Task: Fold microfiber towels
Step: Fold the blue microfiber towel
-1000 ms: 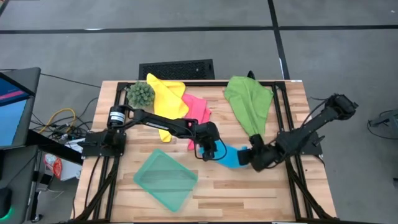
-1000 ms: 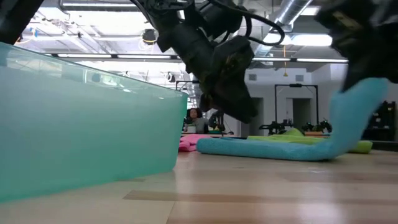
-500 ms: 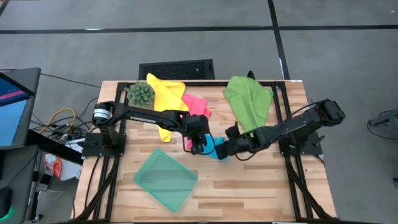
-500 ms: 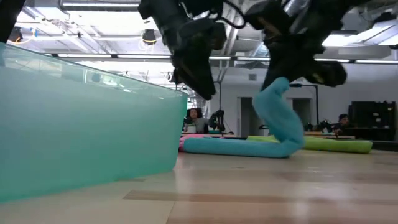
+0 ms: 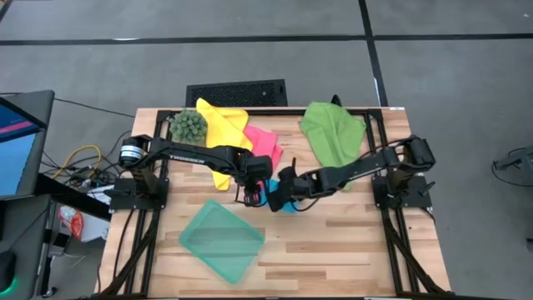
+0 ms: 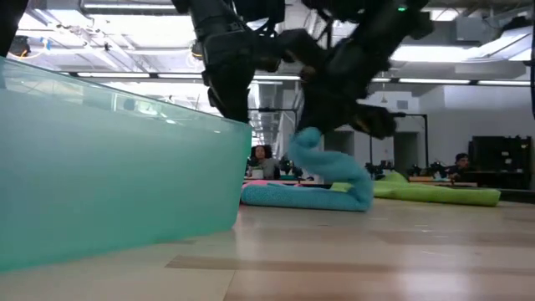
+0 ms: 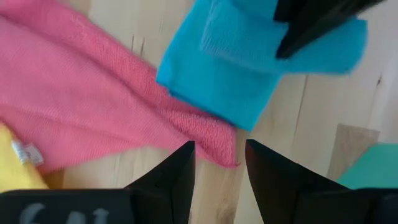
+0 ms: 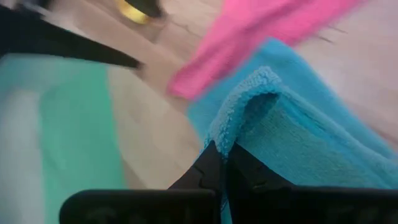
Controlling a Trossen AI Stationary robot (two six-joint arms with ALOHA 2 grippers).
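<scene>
So the right hand is pinching a lifted edge of the blue towel mid-bench, at the pink towel's 5 o'clock, while the left hand hovers spread right beside it.

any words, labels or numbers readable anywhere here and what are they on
None can be read.
Small white tag on the yellow towel: too blurred to read.
Light marks on the left gripper body at the frame's bottom edge: cut off, not legible.
Blue towel, pink towel, teal tray: no print visible.
</scene>
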